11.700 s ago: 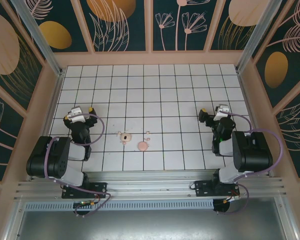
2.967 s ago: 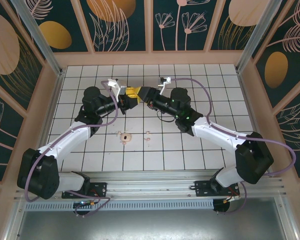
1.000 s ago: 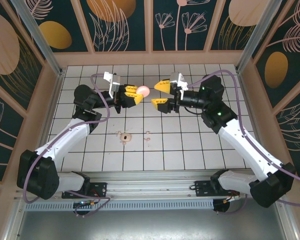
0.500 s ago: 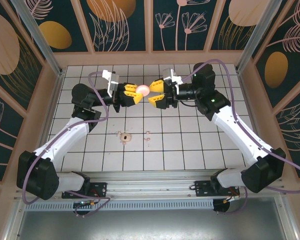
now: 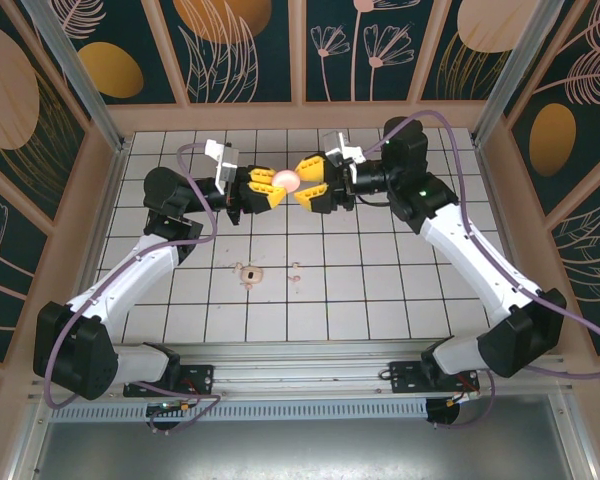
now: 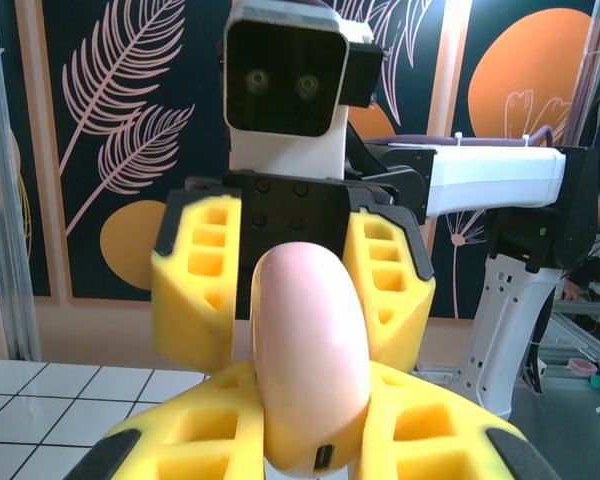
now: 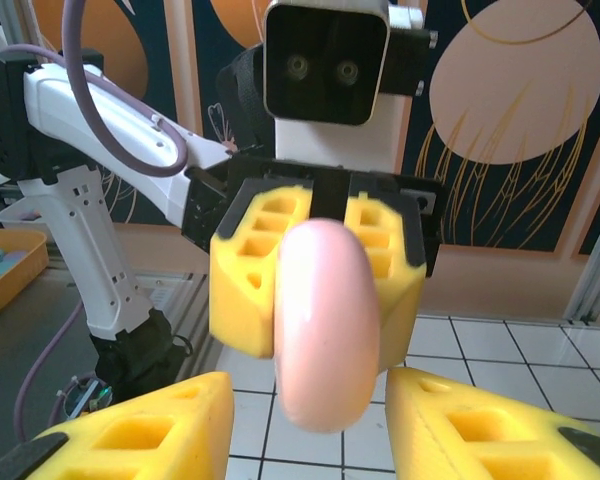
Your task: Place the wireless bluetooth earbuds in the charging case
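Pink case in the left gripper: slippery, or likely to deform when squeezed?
Probably slippery: the pink case looks smooth, glossy and rounded. Likely rigid: clamped in the left gripper, it shows no denting.

Earbuds (image 5: 248,273) clear on tiles (image 5: 380,280); case (image 5: 285,180) between right fingers (image 7: 140,430).

Smooth, softly glossy pink plastic charging case (image 6: 308,370) between the matt yellow, cell-moulded pads (image 7: 140,430) of the left claw (image 5: 269,190) and right claw (image 5: 307,187); glossy white-tiled counter (image 5: 380,290), brushed-metal rail (image 5: 300,365) at 6 o'clock.
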Controlling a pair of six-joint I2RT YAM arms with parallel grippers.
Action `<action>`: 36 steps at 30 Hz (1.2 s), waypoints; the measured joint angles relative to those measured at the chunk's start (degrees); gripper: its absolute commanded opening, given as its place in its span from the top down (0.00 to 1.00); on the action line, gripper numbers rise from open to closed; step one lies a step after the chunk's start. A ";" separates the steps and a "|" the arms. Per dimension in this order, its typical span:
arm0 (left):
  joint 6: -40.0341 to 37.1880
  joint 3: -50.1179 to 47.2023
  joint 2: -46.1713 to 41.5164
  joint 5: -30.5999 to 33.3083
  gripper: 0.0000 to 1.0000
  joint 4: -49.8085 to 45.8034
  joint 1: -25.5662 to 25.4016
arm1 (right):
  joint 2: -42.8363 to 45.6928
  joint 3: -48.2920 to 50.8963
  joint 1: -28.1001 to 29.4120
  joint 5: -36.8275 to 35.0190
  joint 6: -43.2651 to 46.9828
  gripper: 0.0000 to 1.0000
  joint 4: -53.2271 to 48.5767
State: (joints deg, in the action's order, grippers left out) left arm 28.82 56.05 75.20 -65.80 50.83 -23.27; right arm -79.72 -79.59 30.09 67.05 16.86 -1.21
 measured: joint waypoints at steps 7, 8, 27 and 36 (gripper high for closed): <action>-0.26 0.00 0.00 0.00 1.00 -0.98 -0.55 | -1.53 -2.80 0.02 1.62 1.11 0.74 -0.87; -0.44 0.00 0.00 -0.04 1.00 -1.07 -0.61 | -1.68 -3.02 0.02 1.99 1.29 0.77 -1.31; -21.77 2.99 -1.07 6.78 0.45 -28.22 -0.76 | 3.48 -1.27 0.13 -13.42 11.85 0.85 -17.16; -38.03 3.61 -1.07 13.57 0.47 -44.85 -0.76 | 3.91 -1.11 1.07 -26.91 18.88 0.85 -28.30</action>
State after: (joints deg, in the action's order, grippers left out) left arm -9.21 59.66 74.13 -52.23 5.98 -24.03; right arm -75.81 -80.71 31.16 40.14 35.75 -29.52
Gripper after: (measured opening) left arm 0.539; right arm 0.183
